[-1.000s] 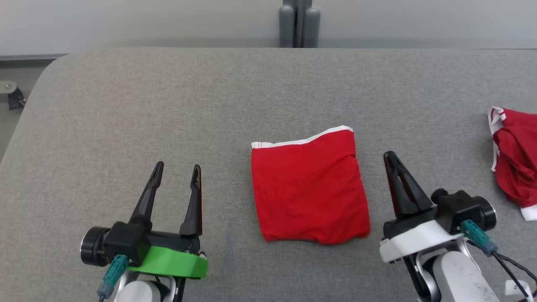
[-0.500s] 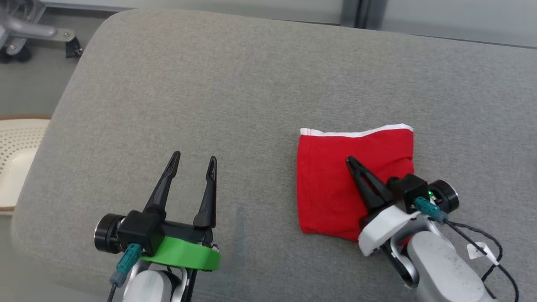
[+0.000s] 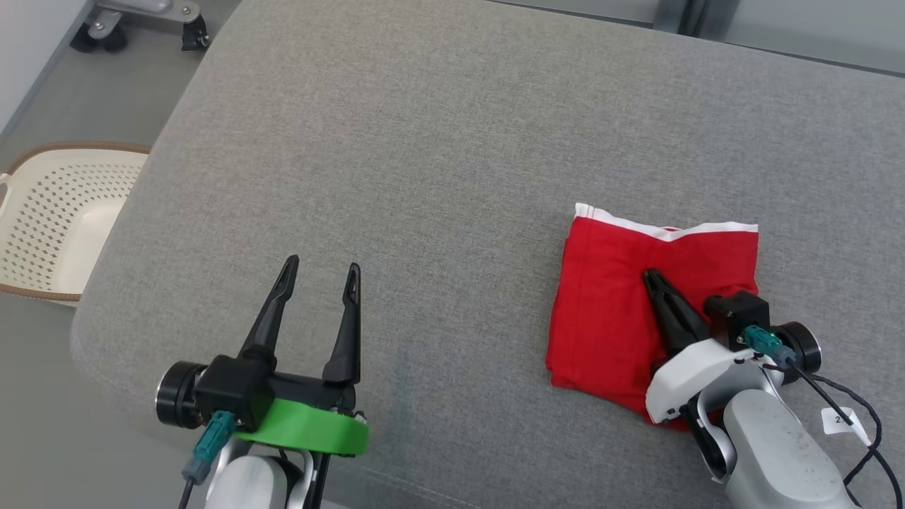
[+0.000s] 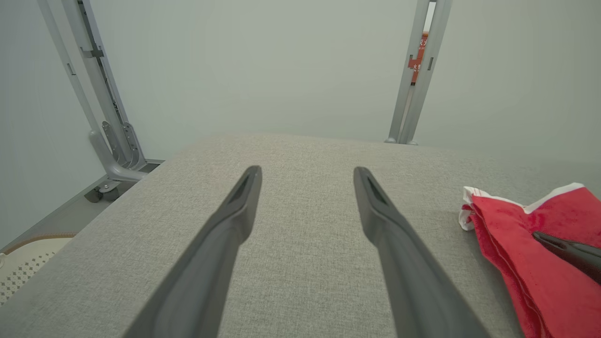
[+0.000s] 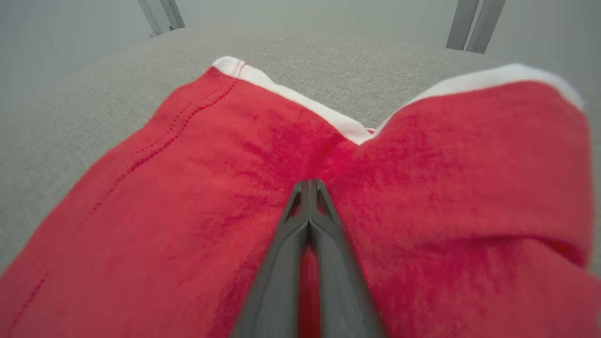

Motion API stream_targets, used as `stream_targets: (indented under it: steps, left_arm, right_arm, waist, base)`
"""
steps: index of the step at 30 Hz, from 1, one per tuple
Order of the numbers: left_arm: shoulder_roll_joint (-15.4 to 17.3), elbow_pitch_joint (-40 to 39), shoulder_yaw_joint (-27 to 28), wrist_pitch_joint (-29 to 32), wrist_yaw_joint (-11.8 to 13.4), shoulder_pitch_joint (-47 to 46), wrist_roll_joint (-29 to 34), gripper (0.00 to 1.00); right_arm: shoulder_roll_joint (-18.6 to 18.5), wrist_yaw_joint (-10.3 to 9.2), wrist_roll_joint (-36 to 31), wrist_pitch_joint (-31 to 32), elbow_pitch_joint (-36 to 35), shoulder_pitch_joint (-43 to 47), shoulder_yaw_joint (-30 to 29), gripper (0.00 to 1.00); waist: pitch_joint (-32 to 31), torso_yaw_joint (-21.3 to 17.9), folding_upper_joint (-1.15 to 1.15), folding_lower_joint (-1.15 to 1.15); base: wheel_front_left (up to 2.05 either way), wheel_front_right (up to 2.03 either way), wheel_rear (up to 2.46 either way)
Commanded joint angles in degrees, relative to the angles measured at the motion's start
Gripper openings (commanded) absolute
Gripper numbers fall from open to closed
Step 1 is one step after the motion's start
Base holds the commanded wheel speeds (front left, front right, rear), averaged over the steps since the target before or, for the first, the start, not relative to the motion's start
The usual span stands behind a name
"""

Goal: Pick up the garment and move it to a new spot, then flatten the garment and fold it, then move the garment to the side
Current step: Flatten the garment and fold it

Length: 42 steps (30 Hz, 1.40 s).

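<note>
The garment (image 3: 608, 304) is a red folded square with a white band along its far edge, lying on the grey padded table (image 3: 424, 141) at the right. My right gripper (image 3: 649, 274) is shut, and its joined tips rest on top of the garment near its middle. In the right wrist view the right gripper (image 5: 310, 183) meets the garment (image 5: 188, 188) where the cloth creases and the white band dips. My left gripper (image 3: 322, 268) is open and holds nothing, low over bare table well to the left. The left wrist view shows the left gripper (image 4: 307, 171) with the garment (image 4: 512, 220) at its right.
A white perforated basket (image 3: 42, 212) with a brown rim stands on the floor beyond the table's left edge. A wheeled stand base (image 3: 141, 21) sits on the floor at the far left. Grey metal posts (image 4: 418, 70) rise behind the table.
The head camera has swung left, bringing the basket into view. My right gripper has moved from beside the garment's right edge onto its top. The left gripper has also shifted, mostly level.
</note>
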Motion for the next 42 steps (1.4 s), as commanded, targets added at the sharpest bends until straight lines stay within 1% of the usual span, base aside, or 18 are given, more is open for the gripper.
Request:
stream_targets:
  steps: [1,7,10,12,16,19,22,26,29,34,35,36,37,42]
  left_arm:
    - [0.1,0.0,-0.2,0.0,0.3,-0.4,-0.4,1.00]
    - [0.1,-0.2,-0.1,0.0,0.2,-0.9,0.2,1.00]
    - [0.1,-0.1,0.2,0.0,-0.1,-0.5,0.5,1.00]
    - [0.1,0.1,0.4,0.0,-0.3,-0.1,0.9,1.00]
    - [0.1,0.2,0.6,0.0,-0.5,0.8,1.1,1.00]
    - [0.1,0.3,0.8,0.0,-0.7,1.0,1.3,1.00]
    - [0.1,0.3,1.2,0.0,-0.7,1.3,1.5,1.00]
    - [0.2,0.2,2.0,0.0,-0.8,1.8,1.9,1.00]
    - [0.1,0.1,2.6,0.0,-0.9,2.4,1.9,1.00]
    - [0.1,0.1,3.8,0.0,-0.3,3.4,1.3,1.00]
    - [0.1,0.1,3.7,0.0,-0.4,3.6,1.5,1.00]
    - [0.1,0.1,3.7,0.0,-0.5,3.7,1.7,1.00]
    - [0.1,0.2,3.7,0.0,-0.6,3.9,1.8,1.00]
    - [0.1,0.4,3.4,0.0,-0.6,4.7,2.2,1.00]
  right_arm:
    - [-0.2,-0.12,0.5,-0.1,0.9,0.5,0.0,0.00]
    - [0.7,-0.12,2.0,-0.1,-2.6,-0.1,0.1,0.00]
    - [0.5,-0.12,2.4,-0.1,-3.8,0.5,-0.5,0.00]
    - [0.6,-0.12,2.5,-0.1,-3.3,1.2,-1.3,0.00]
    - [1.3,-0.12,4.3,-0.1,1.4,2.0,-1.5,0.00]
    - [1.6,-0.12,5.1,-0.1,1.6,1.1,-1.2,0.00]
    - [2.0,-0.12,5.3,-0.1,-1.1,1.4,-0.6,0.00]
    - [2.0,-0.12,5.5,-0.1,-7.0,3.3,-1.4,0.00]
    - [1.9,-0.12,5.9,-0.1,-11.9,5.2,-2.5,0.00]
    - [2.0,-0.12,6.4,-0.1,-17.1,9.0,-5.5,0.00]
    - [2.2,-0.12,6.2,-0.1,-18.3,9.6,-6.1,0.08]
    - [2.3,-0.12,5.9,-0.1,-19.2,10.1,-6.5,0.42]
    - [2.4,-0.12,5.7,-0.1,-20.2,11.1,-6.8,1.00]
    - [2.7,-0.12,3.7,-0.1,-23.5,14.1,-7.2,1.00]
  waist:
    - [-0.2,-0.9,0.00,0.00]
    - [-1.6,-4.2,0.00,0.00]
    - [-2.6,-6.1,0.00,0.00]
    - [-3.4,-7.4,0.00,0.00]
    - [-4.9,-9.8,0.00,0.00]
    - [-5.4,-11.6,0.00,0.00]
    - [-5.9,-13.1,0.00,0.00]
    - [-6.5,-14.9,0.00,0.00]
    - [-7.2,-16.4,0.00,0.00]
    - [-8.3,-18.2,0.00,0.00]
    - [-8.5,-18.6,0.00,0.00]
    - [-8.6,-18.9,0.00,0.00]
    - [-8.8,-19.2,0.00,0.00]
    - [-9.4,-20.1,0.00,0.00]
  base:
    - [0.00,0.00,0.00]
    - [0.00,0.00,0.00]
    - [0.00,0.00,0.00]
    - [0.00,0.00,0.00]
    - [0.00,0.00,0.00]
    - [0.00,0.00,0.00]
    - [0.00,0.00,0.00]
    - [0.00,0.00,0.00]
    - [0.00,0.00,0.00]
    - [0.00,0.00,0.00]
    - [0.00,0.00,0.00]
    - [0.00,0.00,0.00]
    - [0.00,0.00,0.00]
    - [0.00,0.00,0.00]
